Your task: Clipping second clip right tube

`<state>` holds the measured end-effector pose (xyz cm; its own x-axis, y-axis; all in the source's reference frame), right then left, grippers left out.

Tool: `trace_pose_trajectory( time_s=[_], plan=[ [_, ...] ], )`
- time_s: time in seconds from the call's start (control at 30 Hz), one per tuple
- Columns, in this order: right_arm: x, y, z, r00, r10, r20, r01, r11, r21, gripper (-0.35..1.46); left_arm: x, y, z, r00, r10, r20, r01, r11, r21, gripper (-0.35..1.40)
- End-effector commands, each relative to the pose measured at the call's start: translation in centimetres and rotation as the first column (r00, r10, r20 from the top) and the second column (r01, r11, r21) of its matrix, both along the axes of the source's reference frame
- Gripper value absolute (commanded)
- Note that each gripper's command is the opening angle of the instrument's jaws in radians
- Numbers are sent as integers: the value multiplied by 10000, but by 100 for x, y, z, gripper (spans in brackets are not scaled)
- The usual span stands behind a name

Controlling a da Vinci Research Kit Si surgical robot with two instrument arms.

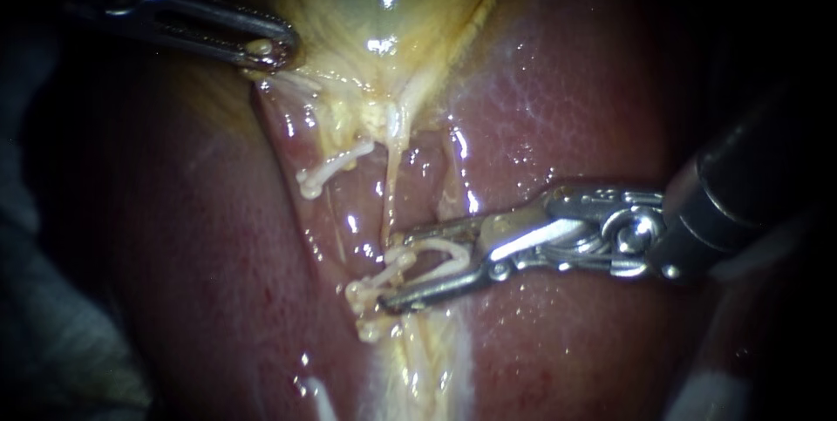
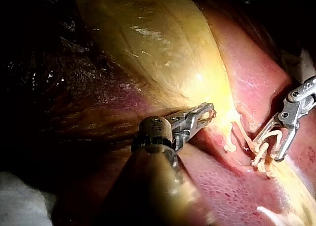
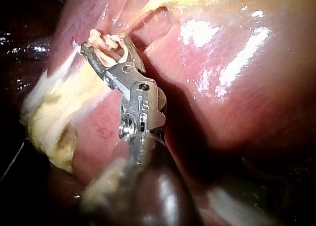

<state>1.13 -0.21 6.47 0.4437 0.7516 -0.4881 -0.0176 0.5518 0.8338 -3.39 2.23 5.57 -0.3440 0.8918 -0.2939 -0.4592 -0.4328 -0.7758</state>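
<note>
Step in hand: we judge this to be the seating of the loaded clip [image 1: 432, 255] on the right tube [image 1: 390, 199]; the clip is not yet squeezed closed.
Right instrument [image 1: 394, 268]: its hand stands wide, both sides bearing on the open clip carried between them.
Left instrument [image 1: 266, 48]: its hand is pinched on a fold at the neck of the gallbladder [image 1: 375, 3], well apart from the work.
Where the tube lies: in the cleft of the liver [image 1: 558, 107], running from the gallbladder's neck down to the right hand's tips. It seems to pass between the clip's legs, though we cannot tell how deep.
Tube axis: nearly up-and-down in the endoscope view.
Clip axis: across the tube, mouth pointing to that view's left and slightly down.
Neighbours: a seated clip [image 1: 364, 292] just beside the lower tip; another clip [image 1: 324, 175] on the left tube.
Next move: we think both legs must pass the tube's far side, clear of the seated clip, before we squeeze.
</note>
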Motion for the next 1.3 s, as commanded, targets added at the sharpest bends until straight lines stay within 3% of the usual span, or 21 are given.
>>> trace_pose_trajectory(
  time_s=[0.03,0.27,0.53,0.7,1.0,1.3],
  plan=[
    [-1,0,-1,10000,-6,-2,6,10000,2,50,0,0,0,10000,1,1,-1,10000,1,-35],
    [-11,7,-12,10000,-44,-45,45,10000,86,50,0,0,0,10000,2,2,-2,10000,1,-35],
    [-42,30,-36,9999,-66,-117,69,9996,266,50,1,0,1,10000,7,5,-7,10000,1,-35],
    [-53,35,-42,9999,-50,-123,53,9996,295,49,1,1,1,10000,8,5,-8,10000,1,-35],
    [-56,40,-30,10000,37,10,-37,9983,576,48,1,0,1,10000,7,5,-7,10000,1,-35],
    [-58,39,10,9983,323,478,-386,9897,1377,48,1,0,1,10000,7,5,-7,10000,1,-35]
  ],
)
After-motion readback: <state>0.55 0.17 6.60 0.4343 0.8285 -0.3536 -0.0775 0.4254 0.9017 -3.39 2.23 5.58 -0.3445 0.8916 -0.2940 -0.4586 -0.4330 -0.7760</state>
